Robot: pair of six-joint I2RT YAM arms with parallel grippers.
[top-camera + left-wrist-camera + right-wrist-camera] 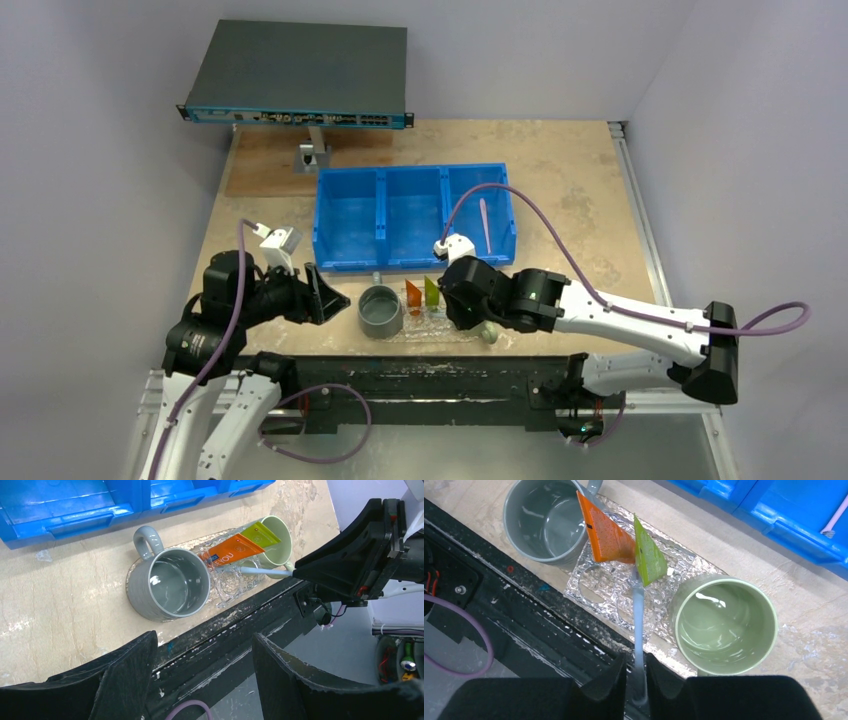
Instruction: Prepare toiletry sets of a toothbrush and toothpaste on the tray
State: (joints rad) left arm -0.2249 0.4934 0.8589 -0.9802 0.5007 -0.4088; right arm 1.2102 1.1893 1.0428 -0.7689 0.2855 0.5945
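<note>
While the right tool [636,666] hangs low over the near edge of the tray [591,582], one toothbrush [639,625] runs between its jaws. They stand close on either side of the handle; whether they pinch it or have let go, I cannot tell. Brush head lies over the tray, right at the foot of the green tube [648,555].

Orange tube [605,532] and green tube both appear to stand cap-down on the tray, side by side and tilted. Grey mug [541,520] sits at one end of the tray, pale-green mug [724,622] at the other. Second toothbrush [486,225] lies in the right compartment of the blue bin [383,215], well apart from the tray. Left tool [204,645] is parked above the counter [60,595] beside the grey mug, jaws wide apart, nothing in them.

Risks, as judged from here:
- Brush head is at the green tube; any forward nudge could topple it, and the orange one beside it.
- Handle reaches back past the tray's near rim; if released there, the brush may tip or roll off onto the counter, or over its edge.
- Pale-green mug is just beside the right tool; a sideways retreat could clip it.
- One set is not complete until the bin's brush is fetched.
</note>
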